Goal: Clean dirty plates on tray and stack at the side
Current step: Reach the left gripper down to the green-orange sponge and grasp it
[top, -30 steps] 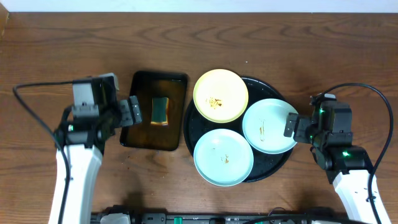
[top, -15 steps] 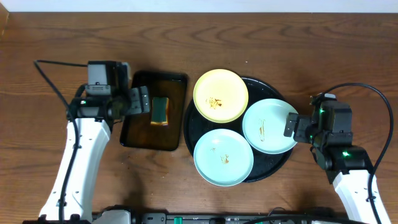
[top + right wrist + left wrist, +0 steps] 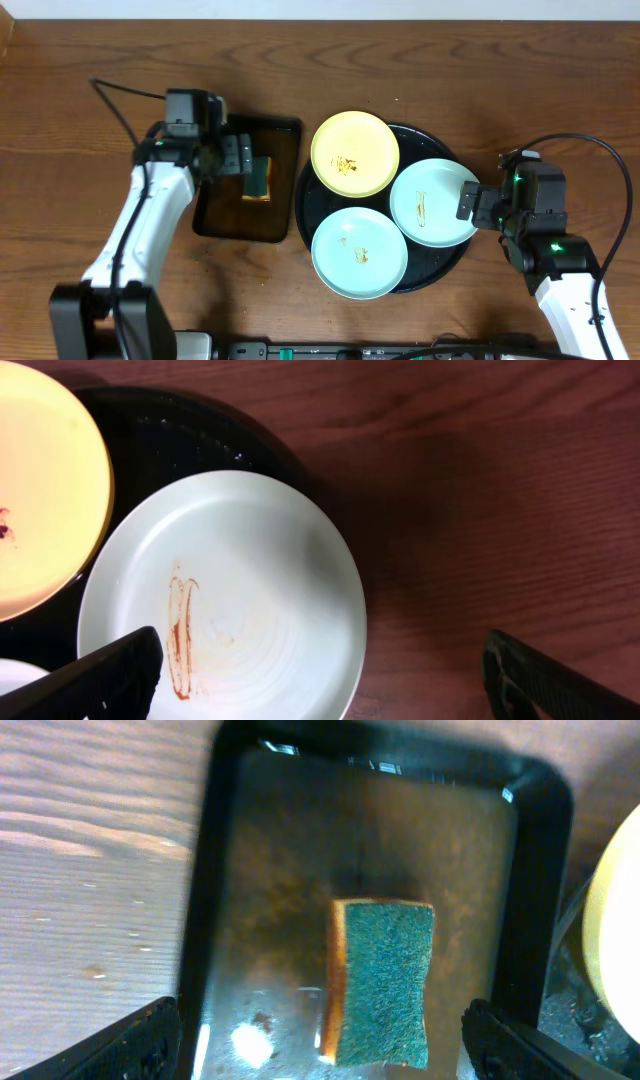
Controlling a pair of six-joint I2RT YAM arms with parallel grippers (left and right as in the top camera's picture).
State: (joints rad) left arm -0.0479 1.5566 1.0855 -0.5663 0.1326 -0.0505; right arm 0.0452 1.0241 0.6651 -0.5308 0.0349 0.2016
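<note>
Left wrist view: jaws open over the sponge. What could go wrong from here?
1. The sponge sits right of centre between the left gripper jaws, in a wet rectangular tray. Closing may shove or slide it rather than clamp it.
2. The right mint plate overhangs the round tray rim, so scrubbing pressure there might tip it.

You have plates (image 3: 354, 153) on round tray (image 3: 305, 205) at 11, 3, 6 o'clock; sponge (image 3: 259, 177) in rectangular tray (image 3: 225, 215) at 9.
</note>
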